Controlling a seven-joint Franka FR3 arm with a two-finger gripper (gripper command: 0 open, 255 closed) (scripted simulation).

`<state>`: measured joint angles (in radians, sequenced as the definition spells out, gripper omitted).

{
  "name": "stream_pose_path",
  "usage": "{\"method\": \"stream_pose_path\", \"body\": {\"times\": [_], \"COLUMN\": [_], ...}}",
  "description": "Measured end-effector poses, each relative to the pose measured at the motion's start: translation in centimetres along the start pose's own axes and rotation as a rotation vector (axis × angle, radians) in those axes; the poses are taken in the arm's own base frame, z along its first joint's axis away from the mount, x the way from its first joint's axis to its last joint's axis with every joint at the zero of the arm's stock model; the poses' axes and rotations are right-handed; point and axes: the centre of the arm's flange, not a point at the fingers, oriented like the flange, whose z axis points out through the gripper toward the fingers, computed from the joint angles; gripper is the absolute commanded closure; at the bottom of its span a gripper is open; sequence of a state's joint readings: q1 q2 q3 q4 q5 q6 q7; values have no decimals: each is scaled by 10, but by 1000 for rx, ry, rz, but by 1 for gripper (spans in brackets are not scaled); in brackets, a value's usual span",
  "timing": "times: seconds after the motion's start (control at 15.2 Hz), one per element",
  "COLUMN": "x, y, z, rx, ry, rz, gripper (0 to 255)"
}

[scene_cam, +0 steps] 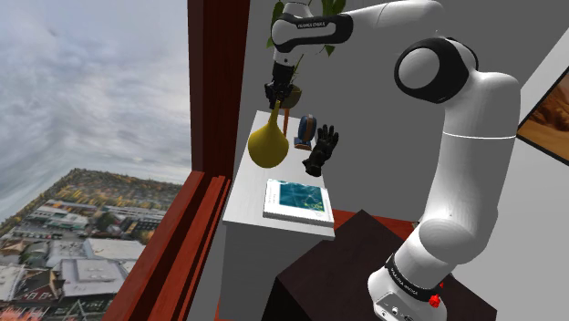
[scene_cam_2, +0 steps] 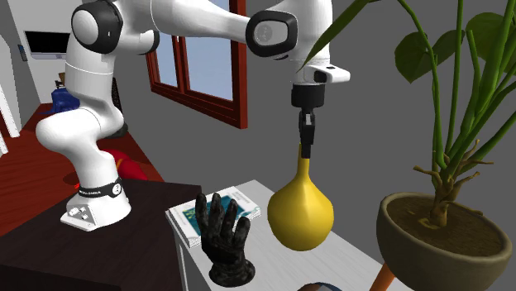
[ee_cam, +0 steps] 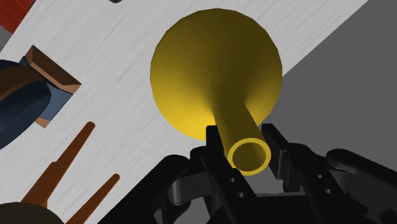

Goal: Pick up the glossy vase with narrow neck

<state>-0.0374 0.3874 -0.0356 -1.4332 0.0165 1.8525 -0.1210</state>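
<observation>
A glossy yellow vase (scene_cam: 269, 141) with a round body and a narrow neck stands out against the grey wall. My black gripper (scene_cam: 281, 94) comes down from above and is shut on the top of the neck. In the second exterior view the vase (scene_cam_2: 300, 211) hangs below the gripper (scene_cam_2: 307, 136), its body over the white table (scene_cam_2: 347, 264). In the wrist view the fingers (ee_cam: 215, 141) clasp the neck just under the open mouth of the vase (ee_cam: 216, 76). Whether its base touches the table (scene_cam: 251, 196) I cannot tell.
A black glove-shaped hand (scene_cam: 321, 149) stands beside the vase, with a blue-covered book (scene_cam: 296, 201) lying in front of it and a dark blue object (scene_cam: 307, 128) behind. A potted plant (scene_cam_2: 442, 231) stands near the vase. A red window frame (scene_cam: 214, 91) borders the table.
</observation>
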Motion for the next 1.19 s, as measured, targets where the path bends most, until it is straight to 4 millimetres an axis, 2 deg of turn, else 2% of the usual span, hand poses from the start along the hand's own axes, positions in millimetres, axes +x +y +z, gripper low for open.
{"method": "stream_pose_path", "body": {"times": [0.53, 1.19], "x": [0, 2], "y": [0, 1], "z": [-2, -52], "rx": [0, 0], "ry": [-1, -2], "rz": [0, 0], "gripper": [255, 255]}}
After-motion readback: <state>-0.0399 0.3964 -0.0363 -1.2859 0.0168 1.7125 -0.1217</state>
